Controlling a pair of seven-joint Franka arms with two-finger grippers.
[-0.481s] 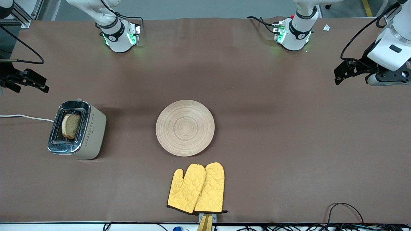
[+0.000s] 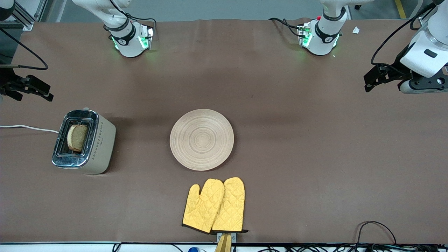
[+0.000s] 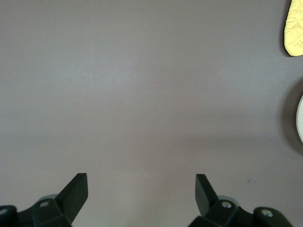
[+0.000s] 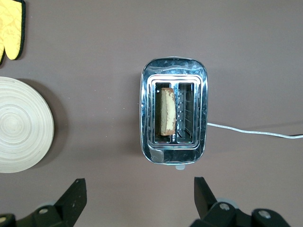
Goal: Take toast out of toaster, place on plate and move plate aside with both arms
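Observation:
The toast [image 2: 77, 137] stands upright in one slot of a silver toaster [image 2: 99, 143] toward the right arm's end of the table. The round beige plate [image 2: 202, 139] lies bare at the table's middle. My right gripper [image 2: 36, 97] hangs open and empty over the table beside the toaster, on the side of the robots' bases. Its wrist view shows the gripper [image 4: 139, 187], the toast [image 4: 166, 117], the toaster [image 4: 173, 146] and the plate [image 4: 19, 131]. My left gripper [image 2: 366, 84] is open and empty over bare table at the left arm's end; it also shows in its wrist view [image 3: 142, 184].
A pair of yellow quilted oven mitts [image 2: 214, 205] lies nearer to the front camera than the plate, by the table's edge. They also show in the right wrist view [image 4: 12, 28] and the left wrist view [image 3: 294, 28]. The toaster's white cord [image 2: 28, 127] runs off the table's end.
Nothing has moved.

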